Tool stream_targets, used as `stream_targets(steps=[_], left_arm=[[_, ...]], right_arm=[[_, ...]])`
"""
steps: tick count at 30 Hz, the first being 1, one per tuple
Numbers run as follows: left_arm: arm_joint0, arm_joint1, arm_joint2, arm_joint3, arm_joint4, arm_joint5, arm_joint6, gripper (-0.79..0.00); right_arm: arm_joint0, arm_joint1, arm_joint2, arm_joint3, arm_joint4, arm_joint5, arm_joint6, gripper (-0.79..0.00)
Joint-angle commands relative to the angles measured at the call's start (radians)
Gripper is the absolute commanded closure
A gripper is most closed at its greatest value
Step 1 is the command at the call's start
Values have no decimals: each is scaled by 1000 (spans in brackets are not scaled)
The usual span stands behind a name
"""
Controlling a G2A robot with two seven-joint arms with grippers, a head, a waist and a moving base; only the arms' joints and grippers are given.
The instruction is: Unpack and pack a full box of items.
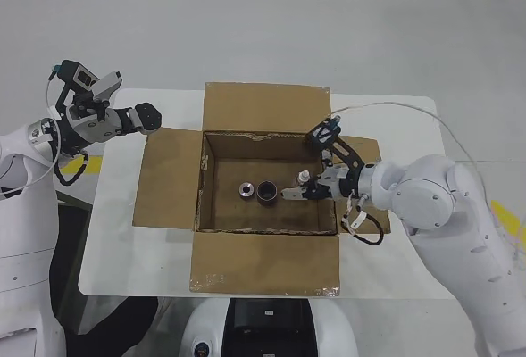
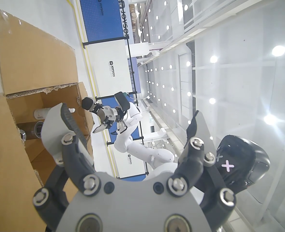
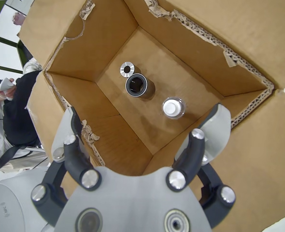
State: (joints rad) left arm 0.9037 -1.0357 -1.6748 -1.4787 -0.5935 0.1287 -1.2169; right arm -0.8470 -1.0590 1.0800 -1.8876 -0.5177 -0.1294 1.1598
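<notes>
The box [image 1: 267, 263] sits in the middle of a white table [image 1: 111, 259]. It is made of brown card and all four flaps are folded out flat, so the top is wide open. Three things stand up in a row on the floor of the box [image 3: 205, 13]. One is a small silver can [image 3: 127, 69] with a round hole in its top. Just beside it is a dark tube [image 3: 136, 84] with an open mouth. A little way from the tube is a clear bottle [image 3: 172, 107] with a white cap.

The right gripper [image 3: 145, 114] hangs over the box, above the end where the bottle stands. Its fingers are spread apart and it holds nothing.

The left gripper [image 1: 148, 117] is out past the box's side flap, over the far corner of the table. Its fingers [image 2: 62, 119] are spread apart too, and it holds nothing.
</notes>
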Motion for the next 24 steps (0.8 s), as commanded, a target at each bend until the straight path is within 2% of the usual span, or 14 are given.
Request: stream_targets(steps=[1, 7, 16, 24], left_arm=[[0, 0, 0, 0, 0, 0, 0, -785], [0, 0, 0, 0, 0, 0, 0, -785], [0, 0, 0, 0, 0, 0, 0, -785], [0, 0, 0, 0, 0, 0, 0, -785]], right_arm=[[22, -3, -27, 11, -15, -29, 6, -785], [79, -17, -100, 63, -42, -66, 3, -785], [141, -33, -153, 108, -96, -20, 8, -785], [174, -46, -178, 191, -20, 17, 46, -785]])
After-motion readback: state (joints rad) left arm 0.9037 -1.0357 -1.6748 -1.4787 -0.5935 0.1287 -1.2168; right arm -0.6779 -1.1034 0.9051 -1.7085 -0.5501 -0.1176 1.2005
